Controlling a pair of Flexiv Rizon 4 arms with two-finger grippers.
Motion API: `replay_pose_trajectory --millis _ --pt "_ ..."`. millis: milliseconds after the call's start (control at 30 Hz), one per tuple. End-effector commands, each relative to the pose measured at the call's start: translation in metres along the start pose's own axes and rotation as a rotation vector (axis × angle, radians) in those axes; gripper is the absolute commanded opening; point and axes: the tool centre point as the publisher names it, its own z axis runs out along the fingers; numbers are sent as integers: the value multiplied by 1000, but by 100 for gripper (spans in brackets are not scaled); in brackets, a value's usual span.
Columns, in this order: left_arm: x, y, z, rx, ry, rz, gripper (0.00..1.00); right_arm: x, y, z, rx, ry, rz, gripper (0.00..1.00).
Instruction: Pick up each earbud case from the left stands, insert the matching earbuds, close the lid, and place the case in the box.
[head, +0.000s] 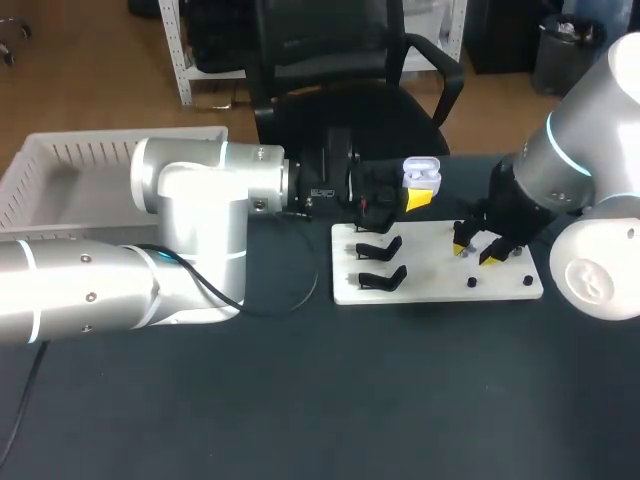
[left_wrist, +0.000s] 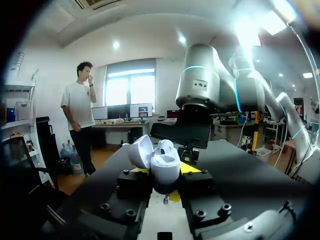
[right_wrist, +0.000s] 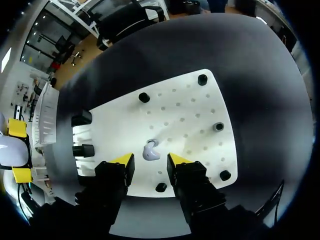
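Note:
My left gripper (head: 419, 197) is shut on an open white earbud case (head: 421, 175), held above the far edge of the white board (head: 440, 285). In the left wrist view the case (left_wrist: 165, 169) sits between the yellow fingertips (left_wrist: 190, 169), lid (left_wrist: 140, 150) tipped back, with one earbud (left_wrist: 165, 146) in it. My right gripper (head: 477, 250) hangs open over the board's right half. In its wrist view a loose white earbud (right_wrist: 150, 150) lies on the board (right_wrist: 185, 115) just ahead of the gap between the open fingers (right_wrist: 122, 161), touching neither.
Three empty black stands (head: 381, 247) (head: 383, 277) occupy the board's left part, and small black pegs (right_wrist: 144, 97) (right_wrist: 218, 127) dot its right part. A white slatted box (head: 60, 175) rests at the table's far left, behind my left arm.

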Motion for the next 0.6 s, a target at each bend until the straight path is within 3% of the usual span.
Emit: replay_pose_trajectory --millis 33,300,600 --pt "1 -2 0 -8 -4 4 0 -2 -1 1 4 -2 2 39" --pt "1 -2 0 -8 -4 4 0 -3 2 2 1 -4 1 32" --pt "1 -2 0 -8 -4 4 0 -4 3 4 2 -1 -5 31"
